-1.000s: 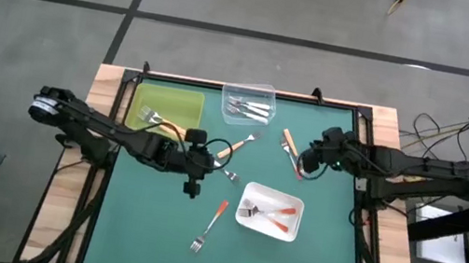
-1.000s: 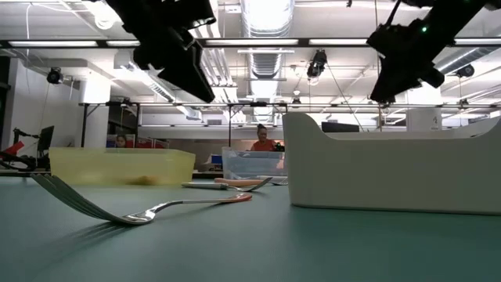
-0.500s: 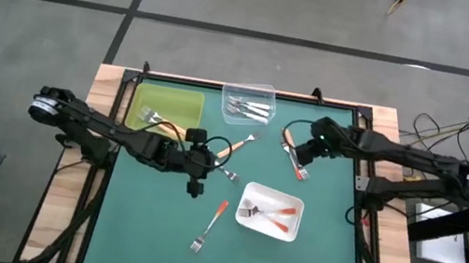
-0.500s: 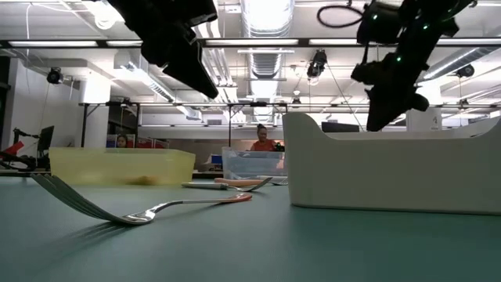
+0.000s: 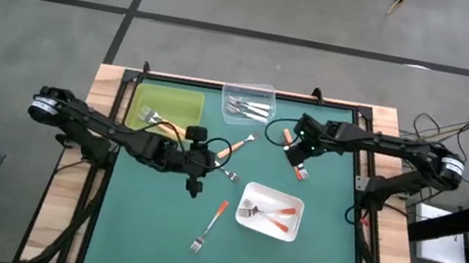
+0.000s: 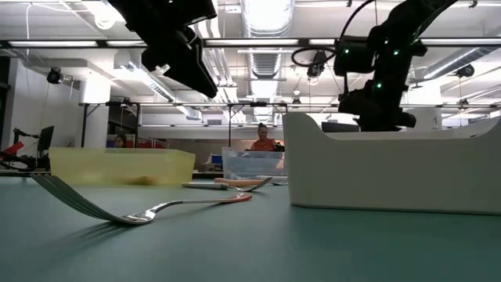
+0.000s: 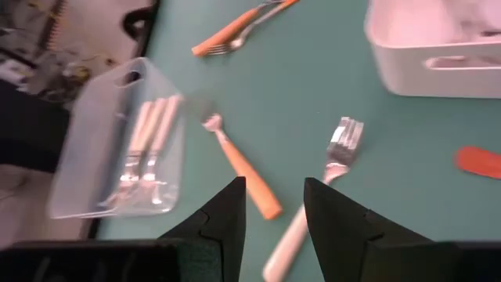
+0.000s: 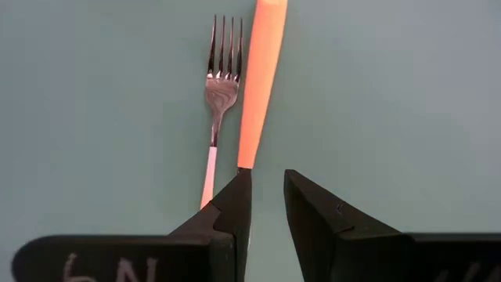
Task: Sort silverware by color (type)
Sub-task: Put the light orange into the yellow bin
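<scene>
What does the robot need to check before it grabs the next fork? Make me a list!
1. Right gripper over a fork: ok, it hovers above the orange-handled fork.
2. Its fingers apart enough to fit the handle: ok, a gap shows.
3. Only one fork in the way: not ok, a red-orange-handled fork lies right beside it.
4. White tray ready for red-orange forks: ok, two lie in it.
5. Left gripper out of the way: ok, it hangs empty mid-table.
6. Fork lined up squarely between the fingers: not ok, it sits off to one side.
</scene>
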Action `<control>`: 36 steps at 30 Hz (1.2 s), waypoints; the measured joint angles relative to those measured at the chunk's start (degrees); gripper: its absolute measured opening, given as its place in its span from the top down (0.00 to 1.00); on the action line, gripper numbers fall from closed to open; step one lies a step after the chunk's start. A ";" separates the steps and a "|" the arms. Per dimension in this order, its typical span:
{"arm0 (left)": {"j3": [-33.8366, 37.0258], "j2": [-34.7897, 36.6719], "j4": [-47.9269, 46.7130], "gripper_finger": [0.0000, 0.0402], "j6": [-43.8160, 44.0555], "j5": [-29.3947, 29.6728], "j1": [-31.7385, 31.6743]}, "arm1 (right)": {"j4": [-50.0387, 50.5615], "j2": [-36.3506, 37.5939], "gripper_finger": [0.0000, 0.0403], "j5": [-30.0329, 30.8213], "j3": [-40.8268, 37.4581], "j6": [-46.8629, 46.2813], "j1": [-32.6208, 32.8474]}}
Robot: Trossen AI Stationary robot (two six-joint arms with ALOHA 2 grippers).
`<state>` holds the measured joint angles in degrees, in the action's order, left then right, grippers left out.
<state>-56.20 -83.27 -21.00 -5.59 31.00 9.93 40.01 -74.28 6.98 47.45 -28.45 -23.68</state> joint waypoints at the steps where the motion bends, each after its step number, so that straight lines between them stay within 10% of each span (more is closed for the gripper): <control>1: -0.01 0.01 0.02 0.72 -0.04 1.16 -0.10 | -0.03 -0.96 0.80 -0.02 0.44 0.06 0.00; 36: -0.01 0.01 0.01 0.72 1.60 3.04 -0.38 | -6.40 -15.85 0.69 -4.00 2.75 8.98 -3.87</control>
<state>-56.21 -83.26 -20.99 -3.99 34.04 9.54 33.61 -90.13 2.98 50.19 -19.47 -27.55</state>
